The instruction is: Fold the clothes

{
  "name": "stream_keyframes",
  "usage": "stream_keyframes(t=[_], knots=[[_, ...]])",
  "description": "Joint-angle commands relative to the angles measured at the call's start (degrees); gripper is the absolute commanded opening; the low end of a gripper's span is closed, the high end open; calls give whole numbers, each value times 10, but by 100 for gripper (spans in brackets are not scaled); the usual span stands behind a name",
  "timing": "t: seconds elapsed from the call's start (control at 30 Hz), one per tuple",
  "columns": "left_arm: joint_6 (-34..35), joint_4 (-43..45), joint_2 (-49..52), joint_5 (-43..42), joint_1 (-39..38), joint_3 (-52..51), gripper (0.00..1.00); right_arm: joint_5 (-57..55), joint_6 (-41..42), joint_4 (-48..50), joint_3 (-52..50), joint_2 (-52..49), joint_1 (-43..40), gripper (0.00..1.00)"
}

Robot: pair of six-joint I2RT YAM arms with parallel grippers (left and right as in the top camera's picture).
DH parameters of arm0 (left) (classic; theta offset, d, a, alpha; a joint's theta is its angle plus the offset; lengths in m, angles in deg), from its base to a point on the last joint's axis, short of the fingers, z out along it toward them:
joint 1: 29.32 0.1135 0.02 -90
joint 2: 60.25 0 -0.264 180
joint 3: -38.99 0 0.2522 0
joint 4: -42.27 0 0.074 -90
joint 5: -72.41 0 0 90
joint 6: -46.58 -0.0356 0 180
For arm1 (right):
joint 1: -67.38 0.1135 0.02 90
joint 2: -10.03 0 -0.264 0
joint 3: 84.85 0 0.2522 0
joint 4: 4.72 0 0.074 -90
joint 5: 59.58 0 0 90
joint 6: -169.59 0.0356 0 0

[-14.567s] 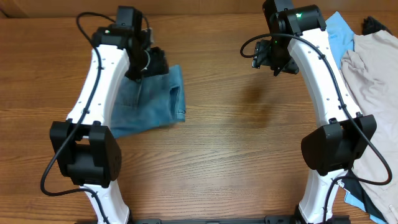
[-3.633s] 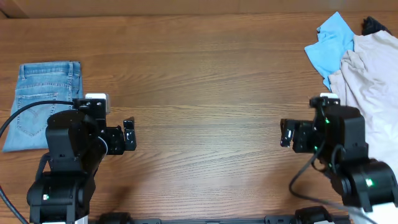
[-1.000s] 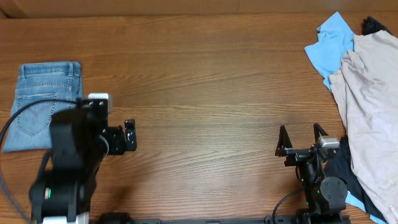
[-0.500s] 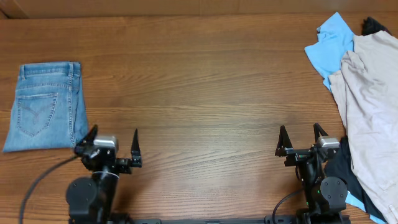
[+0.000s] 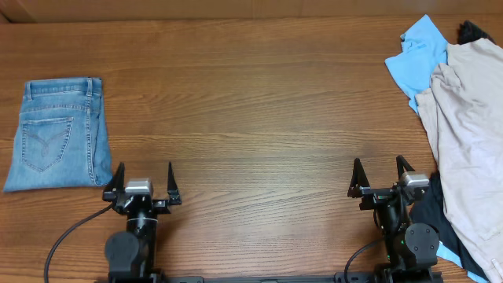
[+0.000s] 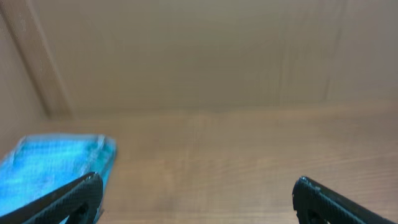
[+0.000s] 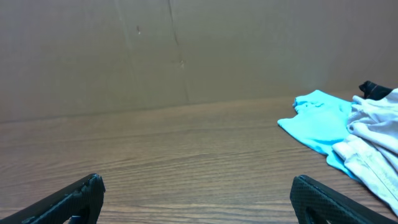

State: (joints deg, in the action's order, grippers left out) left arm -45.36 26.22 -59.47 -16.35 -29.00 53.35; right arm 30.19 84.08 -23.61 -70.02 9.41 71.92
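Lying folded just ahead-left of the spread, empty left claw (image 5: pixel 145 169), the jeans (image 5: pixel 59 134) are seen; right claw (image 5: pixel 378 163) spread too.

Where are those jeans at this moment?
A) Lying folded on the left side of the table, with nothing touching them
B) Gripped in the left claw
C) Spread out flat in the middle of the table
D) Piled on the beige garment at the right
A: the jeans lie folded flat at the left of the table, apart from the open left claw and the open right claw.
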Motion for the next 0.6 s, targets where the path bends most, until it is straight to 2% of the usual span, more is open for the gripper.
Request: stream_keyframes(t=[0.0,0.57], knots=[[24,-20,-6,3,-7,-3,100,3,2,3,-6,5,-2,100],[23,-21,-5,-2,-7,-3,100,3,2,3,-6,5,-2,100]])
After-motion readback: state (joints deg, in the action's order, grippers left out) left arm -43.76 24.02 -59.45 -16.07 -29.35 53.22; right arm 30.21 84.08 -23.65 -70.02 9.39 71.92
